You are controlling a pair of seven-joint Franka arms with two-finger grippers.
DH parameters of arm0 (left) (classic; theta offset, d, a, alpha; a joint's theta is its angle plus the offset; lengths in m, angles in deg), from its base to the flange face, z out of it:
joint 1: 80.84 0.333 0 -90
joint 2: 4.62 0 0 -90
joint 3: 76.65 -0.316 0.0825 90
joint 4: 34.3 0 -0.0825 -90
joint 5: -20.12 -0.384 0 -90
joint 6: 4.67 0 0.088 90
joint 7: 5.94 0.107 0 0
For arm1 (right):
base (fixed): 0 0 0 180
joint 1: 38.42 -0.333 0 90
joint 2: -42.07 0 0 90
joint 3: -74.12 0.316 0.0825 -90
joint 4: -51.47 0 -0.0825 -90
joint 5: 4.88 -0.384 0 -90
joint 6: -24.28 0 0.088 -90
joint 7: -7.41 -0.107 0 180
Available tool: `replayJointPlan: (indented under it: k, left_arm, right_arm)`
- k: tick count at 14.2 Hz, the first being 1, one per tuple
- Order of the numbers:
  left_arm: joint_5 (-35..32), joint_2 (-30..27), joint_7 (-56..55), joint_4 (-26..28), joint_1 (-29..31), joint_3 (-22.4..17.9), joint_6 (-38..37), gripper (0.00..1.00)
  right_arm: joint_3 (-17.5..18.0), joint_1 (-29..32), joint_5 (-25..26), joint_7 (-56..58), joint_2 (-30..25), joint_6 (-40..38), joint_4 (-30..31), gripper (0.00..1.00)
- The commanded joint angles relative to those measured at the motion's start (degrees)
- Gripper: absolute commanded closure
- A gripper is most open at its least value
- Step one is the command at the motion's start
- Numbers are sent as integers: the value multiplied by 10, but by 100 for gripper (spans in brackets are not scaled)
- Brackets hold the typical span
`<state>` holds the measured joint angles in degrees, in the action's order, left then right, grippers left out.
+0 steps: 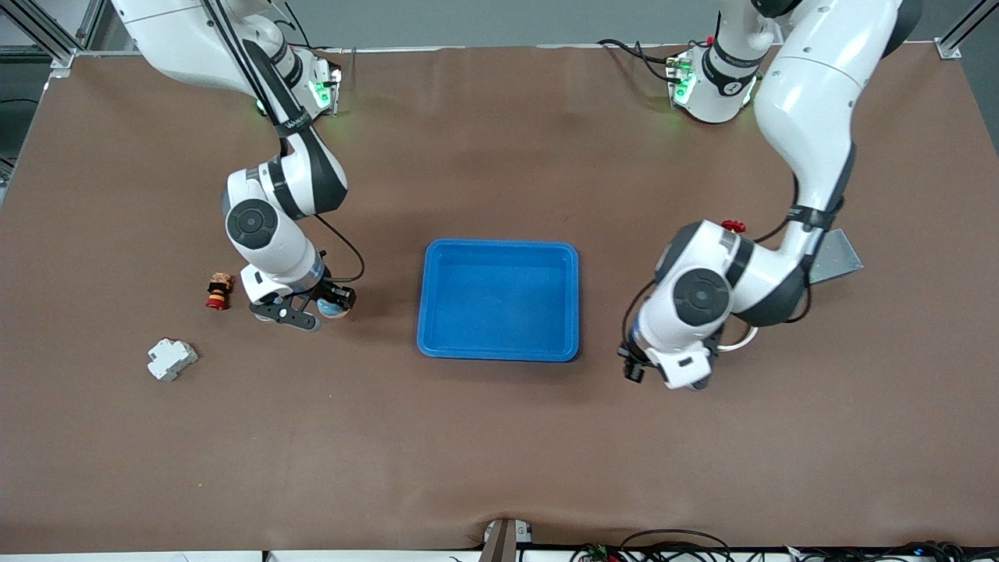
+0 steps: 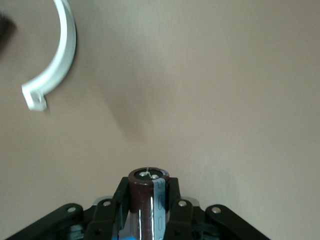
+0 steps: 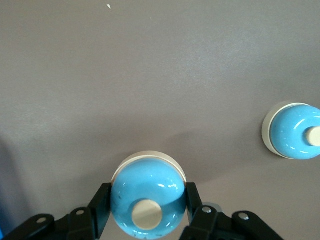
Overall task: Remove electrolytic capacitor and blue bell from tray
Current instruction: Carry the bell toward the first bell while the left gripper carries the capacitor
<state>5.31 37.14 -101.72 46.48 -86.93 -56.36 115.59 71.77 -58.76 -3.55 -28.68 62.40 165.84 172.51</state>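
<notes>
- Worktop (image 1: 499, 468): a brown matte sheet, faintly wrinkled, filling the frame. It gives flat, grippy ground for setting parts down.
- Tray (image 1: 499, 243): mid-frame, smooth bright blue plastic with rounded corners and a raised rim. Nothing lies in it, and both task parts are already outside it.
- Right gripper (image 1: 324, 306): low over the worktop beside the tray, toward the right arm's end, jaws clamped on the bell (image 3: 147, 200). The bell is a glossy blue dome with a cream button and a pale base, so it is likely slippery. Seat the base flat before parting the jaws, then lift straight up. A second bell (image 3: 292, 131) sits near; steer clear of it.
- Left gripper (image 1: 683, 373): over bare worktop toward the left arm's end, jaws clamped on the capacitor (image 2: 147, 200). It is a slick dark-brown cylinder with a pale stripe, tall and narrow, so it probably topples or rolls. Lower it until its end touches, then release gently.
- Clip (image 2: 55, 65): a curved white plastic arc lying nearby; keep the capacitor off it.
</notes>
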Motion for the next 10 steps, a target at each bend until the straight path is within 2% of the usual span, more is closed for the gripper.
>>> replayJointPlan:
  k: [1, 3, 10]
  left_arm:
    - [-9, -1, 35, -10, 33, 7, -10, 100]
    - [-9, 3, 50, -25, 47, 5, -9, 100]
    - [-8, 17, 120, -19, 96, 3, -6, 100]
  right_arm:
    - [7, 8, -4, 14, -22, 23, 33, 100]
    - [7, 8, -4, 13, -19, 59, 50, 100]
    - [7, 8, -4, 12, 3, 99, 55, 100]
